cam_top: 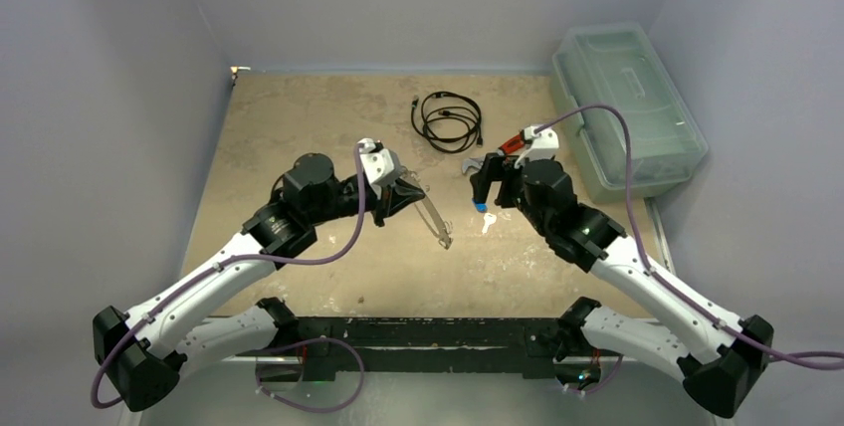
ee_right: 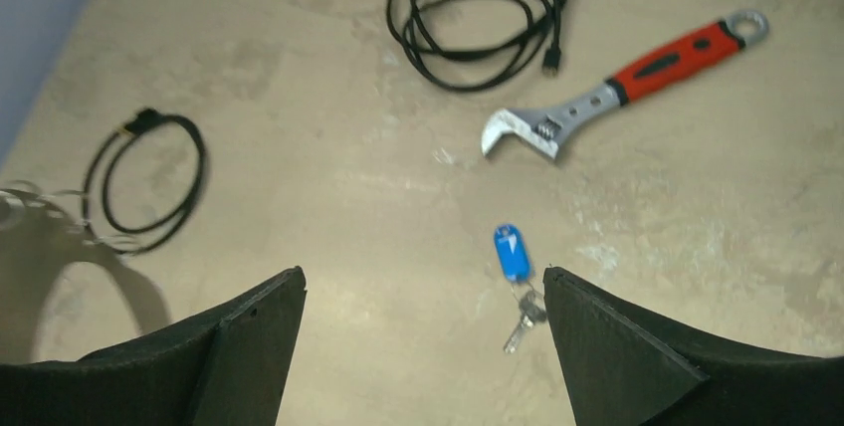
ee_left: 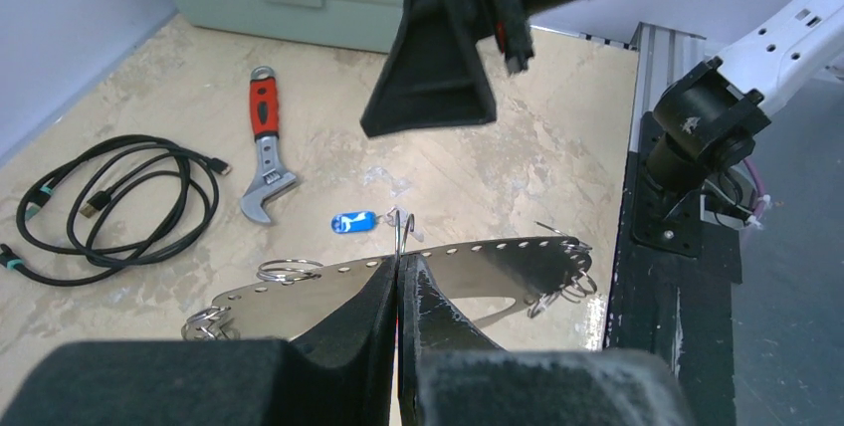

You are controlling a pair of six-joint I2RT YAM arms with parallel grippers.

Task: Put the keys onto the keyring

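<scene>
The keyring (ee_left: 299, 299) is a flat silvery plate with a wide oval hole and small wire rings along its rim. My left gripper (ee_left: 398, 265) is shut on its edge and holds it well above the table (cam_top: 328, 117); from above it slants down to the right (cam_top: 438, 223). The keys lie on the table just past it: a blue tag (ee_right: 511, 252) joined to a small silver key (ee_right: 523, 319), also seen from above (cam_top: 485, 219). My right gripper (ee_right: 423, 277) hangs open above them, the keys close to its right finger (ee_right: 617, 346); nothing is between its fingers.
A red-handled wrench (ee_right: 617, 93) lies beyond the keys. Behind it is a coiled black cable (cam_top: 448, 117). A smaller black cable loop (ee_right: 149, 182) lies to the left in the right wrist view. A pale green lidded box (cam_top: 627, 103) stands at the back right.
</scene>
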